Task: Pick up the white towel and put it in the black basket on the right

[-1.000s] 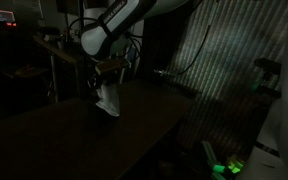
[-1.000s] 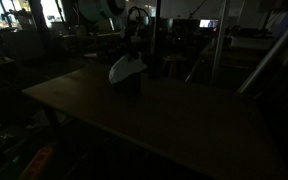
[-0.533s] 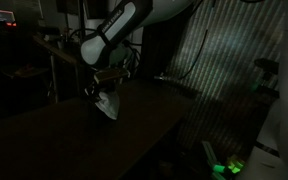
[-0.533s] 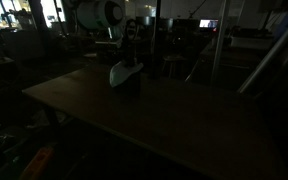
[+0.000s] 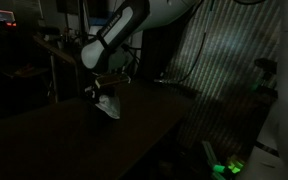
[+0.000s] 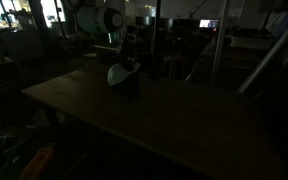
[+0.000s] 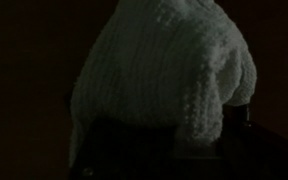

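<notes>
— How far along is it?

— Most of the way, I'd judge. The towel [image 6: 121, 70] is off the surface [image 6: 184, 130] and sits bunched at the top of the basket [image 6: 132, 86], right under the end of the arm [image 5: 124, 30]. What's left is letting go and backing off (if it hasn't let go already).

— So are the fingers clamped on it?

— I cannot tell – they're lost in the dark in every view. The towel crowds up against the arm's tip above the basket, which suggests a hold, but that's a guess.

— Do the views agree?

— They add to each other. One exterior view shows the basket as a dark block under the towel; in an exterior view from elsewhere the towel [image 5: 107, 104] shows pale and the basket can't be made out. The wrist view gives the towel [image 7: 164, 70] close up – a knitted weave – with a dark edge below it, probably the basket's rim.
</notes>
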`<action>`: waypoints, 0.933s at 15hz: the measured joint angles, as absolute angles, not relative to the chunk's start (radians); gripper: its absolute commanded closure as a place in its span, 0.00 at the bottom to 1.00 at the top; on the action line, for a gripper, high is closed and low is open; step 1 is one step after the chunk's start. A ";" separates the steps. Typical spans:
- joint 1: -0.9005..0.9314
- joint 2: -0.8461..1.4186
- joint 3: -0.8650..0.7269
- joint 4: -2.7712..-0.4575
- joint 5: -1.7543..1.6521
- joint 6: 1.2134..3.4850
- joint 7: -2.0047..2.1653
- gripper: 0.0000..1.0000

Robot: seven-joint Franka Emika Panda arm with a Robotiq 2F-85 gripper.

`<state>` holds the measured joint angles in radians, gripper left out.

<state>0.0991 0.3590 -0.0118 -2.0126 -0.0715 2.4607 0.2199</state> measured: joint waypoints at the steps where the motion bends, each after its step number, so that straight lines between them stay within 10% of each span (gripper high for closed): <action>1: 0.098 0.363 -0.007 -2.013 -0.062 2.461 0.208 0.89; 14: 0.097 0.363 0.028 -2.008 -0.034 2.458 0.161 0.86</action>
